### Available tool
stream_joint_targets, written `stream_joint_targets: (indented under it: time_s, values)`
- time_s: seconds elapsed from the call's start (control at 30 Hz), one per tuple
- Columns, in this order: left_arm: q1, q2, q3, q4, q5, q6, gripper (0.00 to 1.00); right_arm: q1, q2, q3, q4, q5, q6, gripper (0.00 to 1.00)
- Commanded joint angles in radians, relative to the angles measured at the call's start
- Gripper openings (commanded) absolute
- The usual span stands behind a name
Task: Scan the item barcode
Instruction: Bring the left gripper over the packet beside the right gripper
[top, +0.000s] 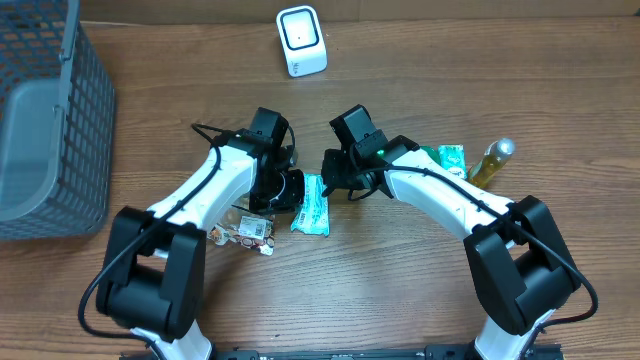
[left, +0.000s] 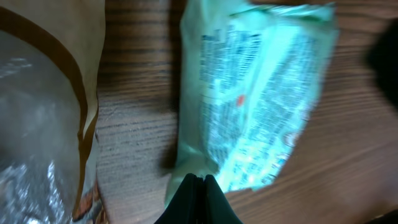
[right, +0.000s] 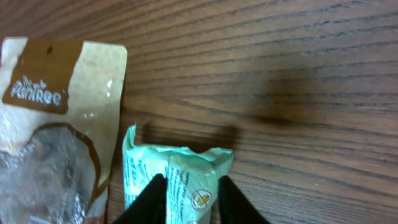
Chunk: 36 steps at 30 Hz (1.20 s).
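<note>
Mint-green plastic packet (top: 311, 205), crinkled, fine printed text

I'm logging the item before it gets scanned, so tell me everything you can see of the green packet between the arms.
The packet is a pale green, glossy film pouch with crimped ends and dense small print, too blurred to read. No barcode can be made out. It lies on the wooden table between the arms, beside a brown-topped bag. The left pincer is shut on one end seam. The right pincer straddles the other end, its grip unclear.
</note>
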Motion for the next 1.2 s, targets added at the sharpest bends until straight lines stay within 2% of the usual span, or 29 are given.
stream_joint_targets:
  time_s: [0.0,0.1,0.4,0.57,0.7,0.77,0.97,1.17]
  values:
    - [0.0,0.05,-0.004,0.0,0.015,0.004,0.04,0.003,-0.026,-0.009,0.012,0.01,-0.003,0.17]
    - [0.0,0.055,-0.004,-0.008,0.019,0.005,0.04,0.008,-0.026,-0.009,0.002,-0.002,-0.003,0.12]
    - [0.006,0.055,0.01,-0.024,0.084,0.051,0.04,0.028,-0.025,-0.046,0.018,-0.016,-0.002,0.12]
    - [0.038,0.055,0.079,-0.096,0.182,0.102,0.04,0.028,-0.025,-0.061,0.029,-0.016,-0.002,0.12]
    - [0.045,0.055,0.089,-0.087,0.321,0.111,0.04,0.028,-0.025,-0.061,0.032,-0.016,-0.002,0.13]
    - [0.04,0.055,0.089,-0.086,0.344,0.137,0.04,0.028,-0.025,-0.061,0.032,-0.016,-0.002,0.13]
    - [-0.005,0.055,0.077,-0.091,0.229,0.175,0.04,0.028,-0.025,-0.061,0.032,-0.015,-0.002,0.14]
    - [-0.027,0.055,0.045,-0.082,0.082,0.106,0.04,0.028,-0.025,-0.061,0.028,-0.016,-0.002,0.14]
